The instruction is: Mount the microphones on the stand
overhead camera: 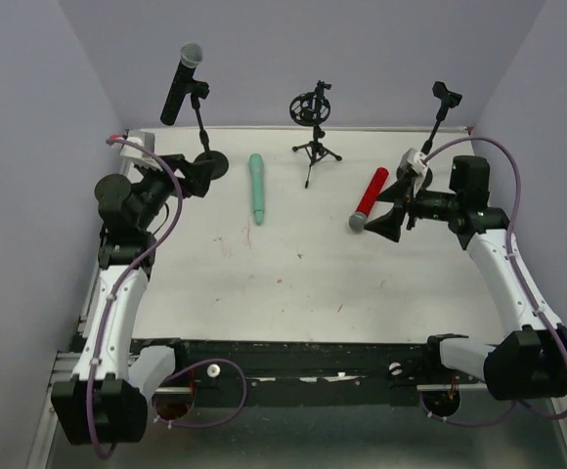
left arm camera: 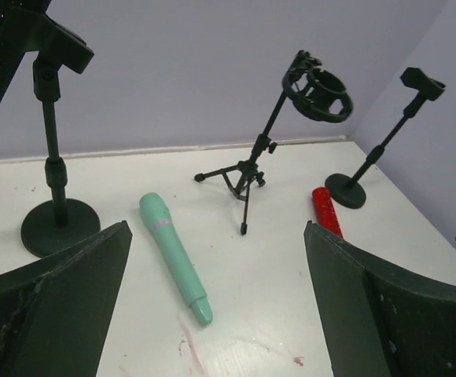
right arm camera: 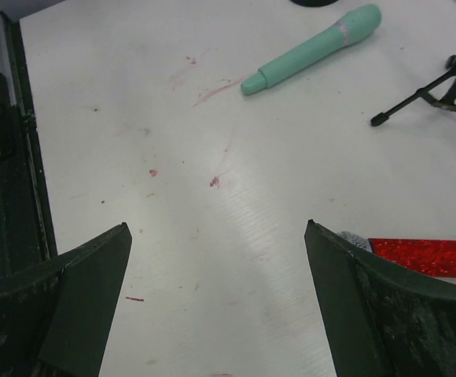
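The black microphone (overhead camera: 181,83) with a silver mesh head sits clipped in the left stand (overhead camera: 206,161) at the back left. The teal microphone (overhead camera: 257,188) lies flat on the table; it also shows in the left wrist view (left arm camera: 173,255) and the right wrist view (right arm camera: 314,49). The red microphone (overhead camera: 370,195) lies flat at the right, its mesh head toward me. My right gripper (overhead camera: 385,216) is open and empty, with the red microphone (right arm camera: 424,257) just outside its right finger. My left gripper (overhead camera: 192,176) is open and empty, near the left stand's base.
A small tripod stand (overhead camera: 313,132) with a ring shock mount (left arm camera: 316,94) stands at the back middle. A round-base stand with an empty clip (overhead camera: 442,109) stands at the back right. Purple walls close the back and sides. A dark rail (overhead camera: 303,362) runs along the near edge.
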`<state>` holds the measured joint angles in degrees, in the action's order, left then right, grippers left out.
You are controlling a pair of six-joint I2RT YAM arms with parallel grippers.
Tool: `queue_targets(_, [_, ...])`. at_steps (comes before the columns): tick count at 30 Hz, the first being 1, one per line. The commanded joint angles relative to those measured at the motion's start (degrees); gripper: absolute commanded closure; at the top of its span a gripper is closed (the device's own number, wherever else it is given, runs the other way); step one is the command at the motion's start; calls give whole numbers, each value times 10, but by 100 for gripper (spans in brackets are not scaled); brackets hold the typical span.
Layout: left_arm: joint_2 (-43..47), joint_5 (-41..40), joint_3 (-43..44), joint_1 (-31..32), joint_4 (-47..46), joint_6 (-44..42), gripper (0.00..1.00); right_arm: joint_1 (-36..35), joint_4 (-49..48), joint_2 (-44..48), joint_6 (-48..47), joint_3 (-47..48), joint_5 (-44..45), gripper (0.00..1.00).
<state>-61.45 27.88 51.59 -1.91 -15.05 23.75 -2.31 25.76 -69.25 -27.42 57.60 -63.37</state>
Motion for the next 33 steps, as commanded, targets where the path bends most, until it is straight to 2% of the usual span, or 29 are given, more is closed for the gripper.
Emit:
queue_targets(1, [119, 39, -43, -1, 113, 14, 2, 2, -35, 32, 99, 77, 97, 0])
queue_targets(3, [154, 52, -68, 1, 128, 9, 2, 2, -10, 17, 136, 131, 151, 0])
queue_targets(6, [186, 46, -93, 9, 167, -5, 2, 2, -16, -7, 249, 194, 315, 0])
queue_targets(8, [198, 28, -78, 17, 210, -23, 2, 3, -15, -12, 272, 216, 400, 0])
queue_targets(13, [223, 10, -74, 38, 223, -32, 2, 43, -45, -27, 320, 206, 500, 4])
queue_targets(19, [244, 14, -77, 43, 223, -32, 2, 71, -107, -72, 313, 174, 522, 6])
queue_targets(26, [249, 4, -76, 43, 230, -37, 2, 75, -338, -126, 205, 64, 507, 0])
queue_targets(33, [244, -1, -76, 43, 233, -42, 2, 114, -532, -223, 224, 23, 472, 0])
